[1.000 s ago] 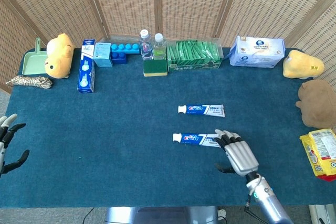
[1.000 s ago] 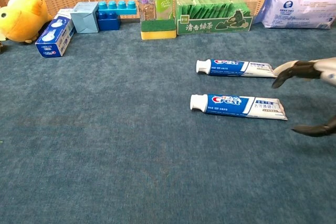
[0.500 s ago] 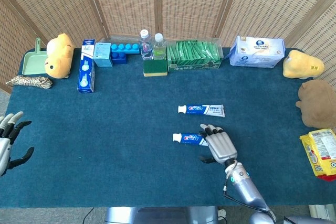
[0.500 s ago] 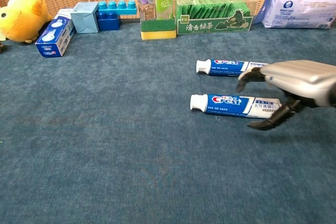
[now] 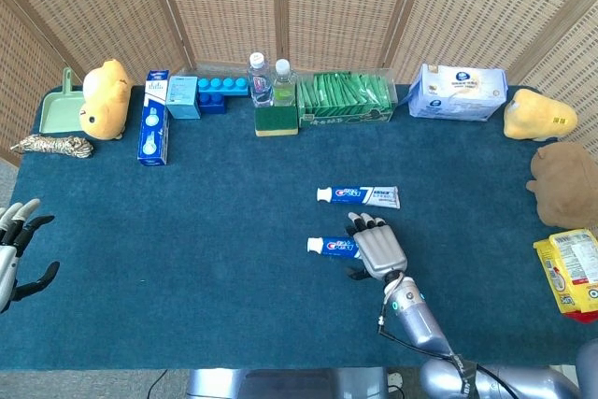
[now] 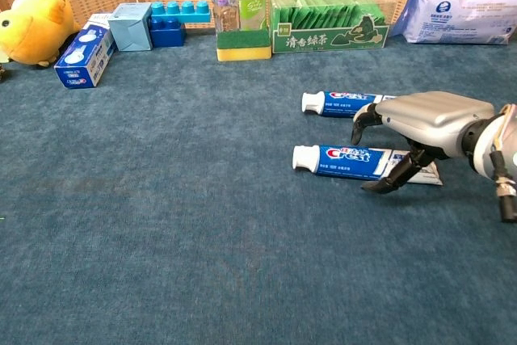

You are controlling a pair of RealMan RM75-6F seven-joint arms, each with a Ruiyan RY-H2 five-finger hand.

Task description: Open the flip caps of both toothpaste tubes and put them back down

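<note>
Hand (image 6: 420, 131), right, fingers spread, over "Crest"-lettered toothpaste tube (image 6: 355, 161), not gripping.

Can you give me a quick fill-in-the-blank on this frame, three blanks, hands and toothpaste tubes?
1. The right hand arches over the ___ toothpaste tube, the one closer to the robot.
2. Both tubes lie with their white caps pointing to the ___ of the chest view.
3. The left hand holds ___.

Missing words: near; left; nothing
</note>
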